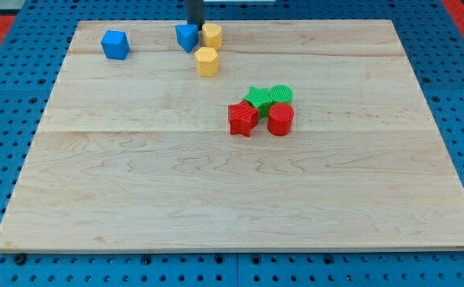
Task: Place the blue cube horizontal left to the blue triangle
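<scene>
The blue cube [115, 45] sits near the board's top left. The blue triangle [186, 37] lies to its right near the top edge, roughly level with the cube and about a block's width or more away. My tip [195, 25] comes down from the view's top and stands at the triangle's upper right edge, between it and a yellow block [211, 35]. It seems to touch the triangle.
A second yellow block [206, 61] lies just below the first. In the middle of the wooden board [136, 183], a green star [257, 98], a green cylinder [281, 94], a red star [242, 119] and a red cylinder [280, 119] cluster together.
</scene>
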